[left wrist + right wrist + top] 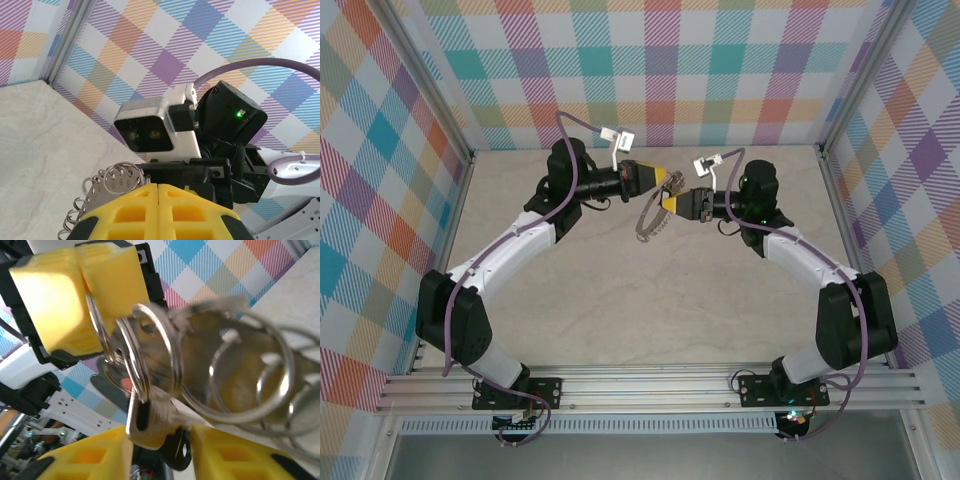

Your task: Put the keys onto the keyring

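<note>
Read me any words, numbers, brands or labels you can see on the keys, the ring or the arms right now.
No text can be read in any view.
Round metal piece on the keyring: faint stamped marks, too blurred to read.
Key: blurred, no stamping can be made out.
Silver camera on the facing arm: no label visible.

top view from high behind, looking down; wrist views close, facing each other, sharing the keyring point(116, 176)
</note>
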